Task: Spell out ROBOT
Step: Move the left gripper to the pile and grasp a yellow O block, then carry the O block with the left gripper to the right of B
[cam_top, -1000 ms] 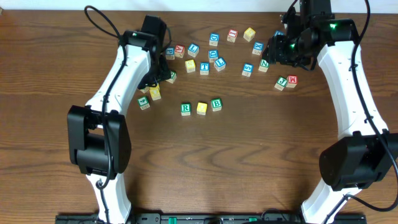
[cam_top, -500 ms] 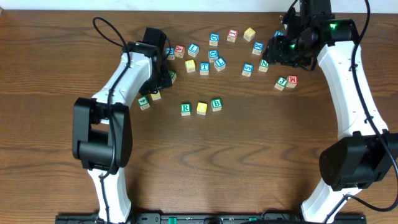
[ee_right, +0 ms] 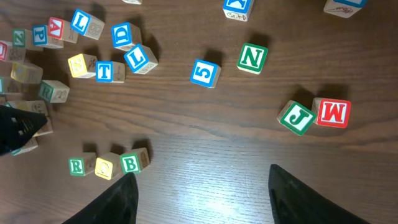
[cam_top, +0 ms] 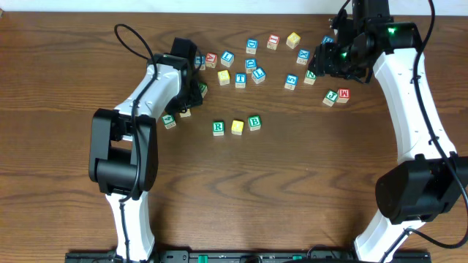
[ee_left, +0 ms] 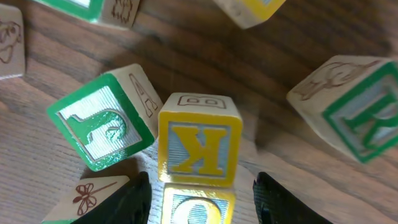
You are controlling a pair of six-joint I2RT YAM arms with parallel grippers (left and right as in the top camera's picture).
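A green R block [cam_top: 218, 128], a yellow O block [cam_top: 237, 127] and a green B block [cam_top: 254, 122] stand in a row mid-table; the row also shows in the right wrist view [ee_right: 104, 168]. A blue T block [cam_top: 240, 79] lies among the loose blocks behind. My left gripper [cam_top: 187, 101] is low over the left cluster. In the left wrist view it is open [ee_left: 202, 186], its fingers either side of a second yellow O block [ee_left: 199, 208], not touching it. A yellow K block [ee_left: 199, 149] sits just beyond. My right gripper [ee_right: 200, 173] is open and empty, high above the table.
Loose letter blocks lie across the back of the table, among them a blue 5 [ee_right: 204, 73], a green N [ee_right: 252, 58], a green J [ee_right: 296, 118] and a red M [ee_right: 331, 113]. A green picture block [ee_left: 102, 127] sits left of the K.
My left arm has swung in and its gripper has come down over the blocks at the left. The right arm has not moved.
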